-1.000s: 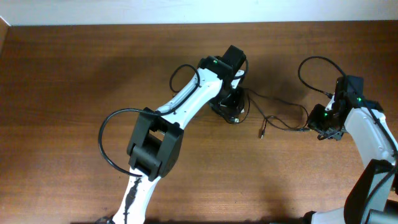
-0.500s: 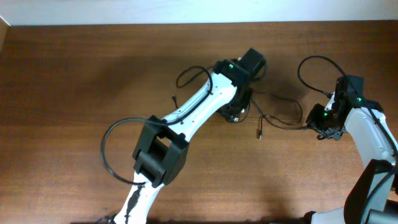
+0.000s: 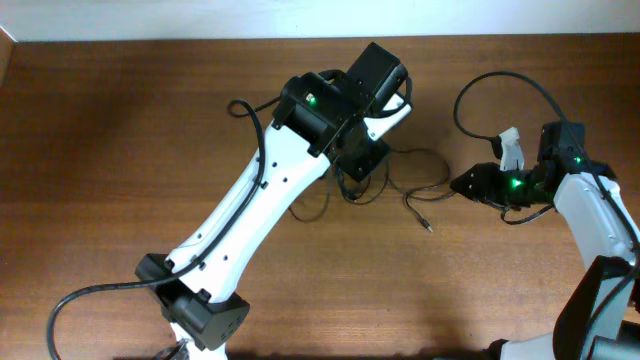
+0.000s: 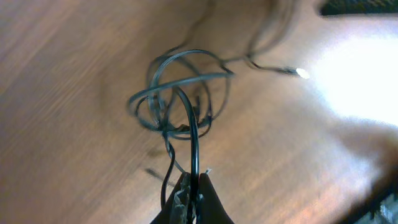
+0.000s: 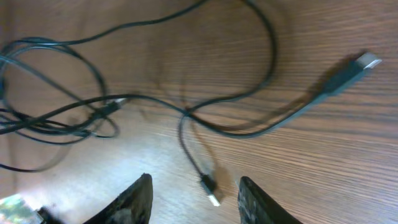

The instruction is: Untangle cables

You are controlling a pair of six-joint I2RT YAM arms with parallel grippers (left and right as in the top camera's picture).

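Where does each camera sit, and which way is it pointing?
Overhead: above the table, facing down; left arm, right arm and the cables show.
Left wrist: on the left arm, facing the knotted cables; the left hand shows, shut on one.
Right wrist: on the right arm, facing loose cables; open right hand shows.
All share the cables.

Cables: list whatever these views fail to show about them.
- Left wrist: motion blur smears the cables. The left gripper pinches one strand, but which cable it belongs to is unclear.
- Overhead: the left arm covers the knot, so the crossings beneath cannot be traced.
- Right wrist: the loops run off the left edge, so their ends are unseen.
- Overhead: the plug is too small to identify.
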